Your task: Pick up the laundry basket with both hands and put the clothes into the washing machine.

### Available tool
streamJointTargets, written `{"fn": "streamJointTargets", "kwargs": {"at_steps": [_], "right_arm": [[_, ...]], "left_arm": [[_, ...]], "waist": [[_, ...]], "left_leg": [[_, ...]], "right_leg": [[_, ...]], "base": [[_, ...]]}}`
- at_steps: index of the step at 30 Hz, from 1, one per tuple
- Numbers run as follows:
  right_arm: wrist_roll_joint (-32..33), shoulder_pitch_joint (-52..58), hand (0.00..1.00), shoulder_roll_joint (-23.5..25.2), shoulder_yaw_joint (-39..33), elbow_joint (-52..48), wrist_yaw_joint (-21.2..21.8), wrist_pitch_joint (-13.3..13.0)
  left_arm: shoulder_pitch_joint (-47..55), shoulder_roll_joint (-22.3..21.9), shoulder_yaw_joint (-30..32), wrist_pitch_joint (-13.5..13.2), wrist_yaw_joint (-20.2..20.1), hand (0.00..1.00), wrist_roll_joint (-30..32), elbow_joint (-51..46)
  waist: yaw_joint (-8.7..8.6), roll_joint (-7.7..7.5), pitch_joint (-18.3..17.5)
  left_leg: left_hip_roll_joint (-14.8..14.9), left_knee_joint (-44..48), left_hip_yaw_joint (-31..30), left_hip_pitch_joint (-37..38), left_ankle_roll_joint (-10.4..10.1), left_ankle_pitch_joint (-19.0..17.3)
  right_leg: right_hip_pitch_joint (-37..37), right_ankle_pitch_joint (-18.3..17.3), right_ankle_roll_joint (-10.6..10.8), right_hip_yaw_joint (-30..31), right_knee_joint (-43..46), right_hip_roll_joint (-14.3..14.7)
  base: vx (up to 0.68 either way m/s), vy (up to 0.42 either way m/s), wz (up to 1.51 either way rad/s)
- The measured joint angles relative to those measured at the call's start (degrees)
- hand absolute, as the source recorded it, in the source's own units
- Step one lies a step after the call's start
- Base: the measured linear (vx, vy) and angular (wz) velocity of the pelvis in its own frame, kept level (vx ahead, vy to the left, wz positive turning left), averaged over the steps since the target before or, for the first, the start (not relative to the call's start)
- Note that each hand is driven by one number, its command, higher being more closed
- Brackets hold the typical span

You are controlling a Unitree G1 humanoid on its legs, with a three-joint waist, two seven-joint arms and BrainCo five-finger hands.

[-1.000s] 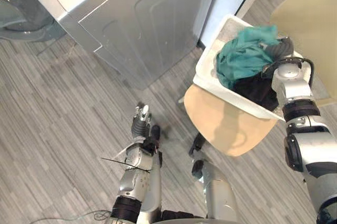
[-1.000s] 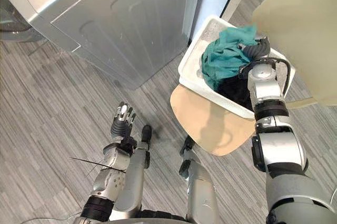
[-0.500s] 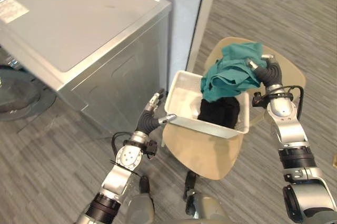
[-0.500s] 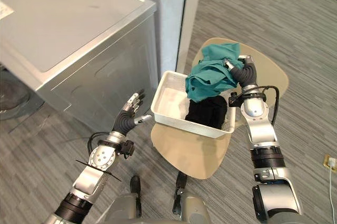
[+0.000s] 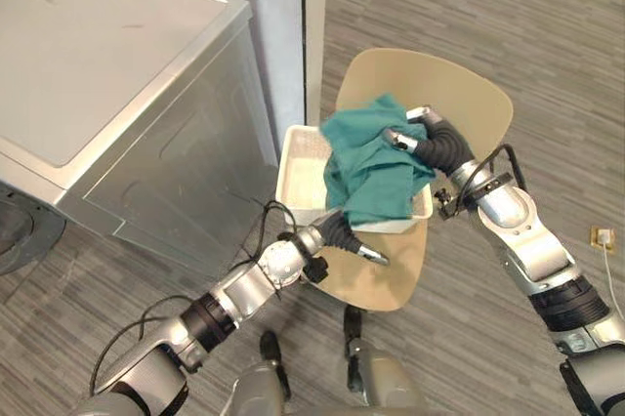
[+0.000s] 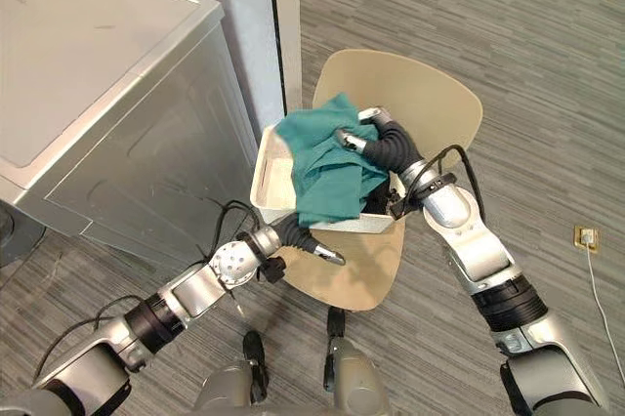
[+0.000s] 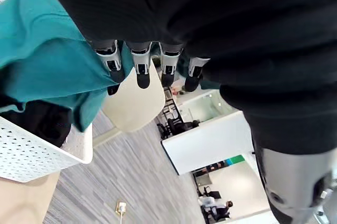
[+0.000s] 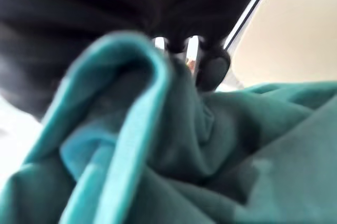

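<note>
The white laundry basket [image 5: 298, 167] rests on a beige chair [image 5: 459, 84] beside the silver washing machine [image 5: 117, 55]. A teal cloth [image 5: 371, 167] spills over its top and near rim, and a dark garment [image 7: 42, 121] lies under it. My right hand [image 5: 430, 138] is at the basket's far right rim, fingers closed on the teal cloth. My left hand [image 5: 342, 235] lies low against the near side, its fingers [image 7: 138, 66] straight beneath the hanging teal cloth. The perforated basket wall [image 7: 31, 155] shows past them.
The washing machine stands at the left, its flat top closed. A pale wall panel [image 5: 283, 6] rises behind the basket. Grey plank floor surrounds the chair, with a small socket plate [image 5: 598, 236] at the right.
The camera has shifted. My left hand moved from beside the basket's left corner to its near rim. The teal cloth now hangs over the near rim. My right hand stays on the teal cloth.
</note>
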Motion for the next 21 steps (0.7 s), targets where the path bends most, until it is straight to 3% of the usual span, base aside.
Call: {"fn": "streamJointTargets", "kwargs": {"at_steps": [6,14,21], "right_arm": [[3.04,0.07,1.00,-0.62,1.92,-4.91,1.49,-1.13],[6.52,1.84,1.00,-0.59,3.00,-6.18,1.39,-2.68],[6.47,4.05,1.00,-0.56,1.32,-6.13,0.65,-3.38]], "left_arm": [[-5.04,-6.90,0.48,1.08,3.02,0.00,0.39,4.87],[-7.45,-11.05,2.49,2.29,10.03,0.00,6.02,5.95],[-7.16,-10.97,2.73,2.66,8.27,0.00,6.91,5.62]], "waist": [[0.05,0.06,1.22],[0.28,0.31,2.71],[0.58,0.70,2.94]], "left_leg": [[-0.08,1.02,-0.31,-1.63,0.26,-0.20],[-0.23,2.39,-1.05,-2.23,1.07,-1.09],[-1.08,2.47,-2.38,-2.34,1.58,-1.58]], "right_leg": [[-0.51,0.17,0.19,0.00,-0.84,-0.44],[0.19,1.14,0.45,-0.55,-1.58,-0.67],[1.01,0.93,0.72,-1.82,-1.59,-1.27]], "base": [[-0.03,0.013,0.04],[0.02,0.009,0.04],[0.02,0.027,0.11]]}}
